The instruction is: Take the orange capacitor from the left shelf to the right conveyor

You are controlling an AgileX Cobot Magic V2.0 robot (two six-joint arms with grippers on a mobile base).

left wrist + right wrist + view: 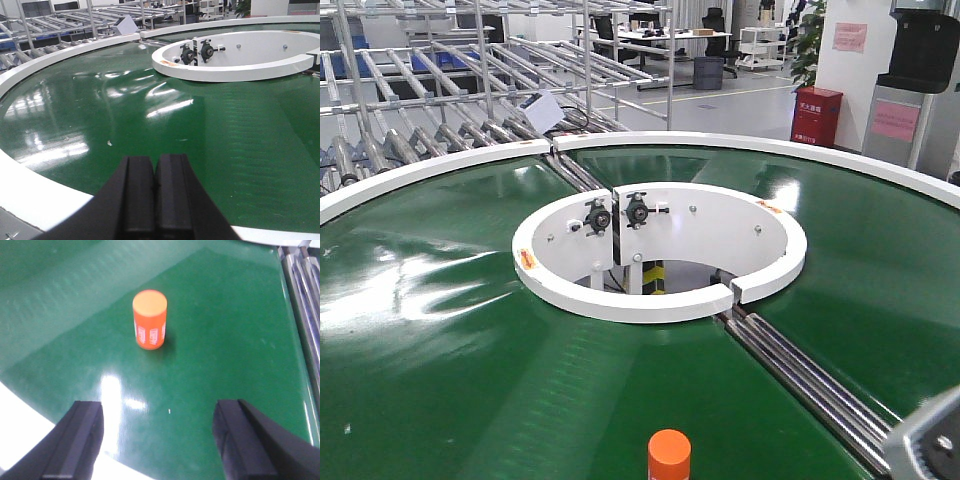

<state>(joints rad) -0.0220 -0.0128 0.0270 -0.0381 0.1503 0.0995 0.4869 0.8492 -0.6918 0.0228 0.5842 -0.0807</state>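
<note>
The orange capacitor (pixel 149 319) stands upright on the green belt of the right conveyor (pixel 220 330), with white print on its side. My right gripper (pixel 159 412) is open and empty, above the belt's near edge, and the capacitor is a short way beyond its fingertips. In the front view the capacitor (pixel 669 453) shows at the bottom edge on the green belt (pixel 440 330). My left gripper (pixel 155 165) is shut and empty over the near edge of the belt (pixel 225 125). The left shelf with the grey tray is out of view.
The white ring hub (pixel 660 250) sits at the turntable's middle, with black bearing blocks (pixel 617 213). Steel rollers (pixel 810 375) run in a gap from hub to rim. Bare steel roller racks (pixel 440 110) stand behind at left. A red box (pixel 817 115) stands at far right.
</note>
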